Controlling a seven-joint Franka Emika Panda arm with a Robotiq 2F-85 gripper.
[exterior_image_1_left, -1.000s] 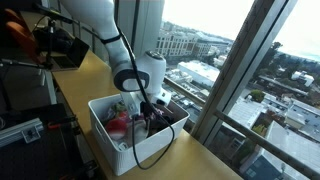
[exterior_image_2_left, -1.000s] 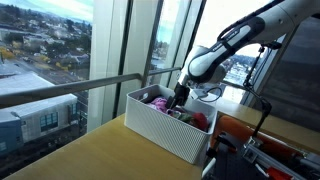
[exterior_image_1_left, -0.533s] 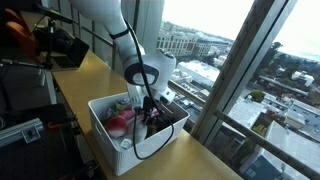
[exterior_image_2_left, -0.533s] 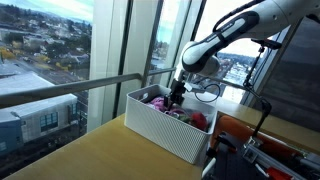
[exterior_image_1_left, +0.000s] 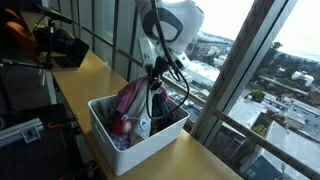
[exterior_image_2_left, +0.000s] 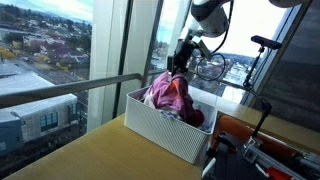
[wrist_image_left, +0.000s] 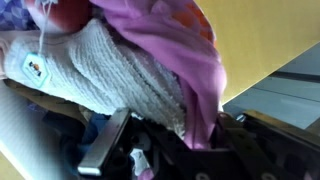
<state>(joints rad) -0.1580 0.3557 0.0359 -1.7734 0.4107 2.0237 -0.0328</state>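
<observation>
wooden table (exterior_image_2_left: 90, 150) by window (exterior_image_2_left: 50, 50) | jaws clamped on pink cloth (exterior_image_1_left: 131, 98) | lower end trails in white bin (exterior_image_2_left: 165, 128)

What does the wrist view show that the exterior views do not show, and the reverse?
Only the wrist view: the stitches of a white knit with a small tag, seen close up. Only the exterior views: the city outside the window. Both: the pink cloth, which hangs from the gripper over the bin.
</observation>
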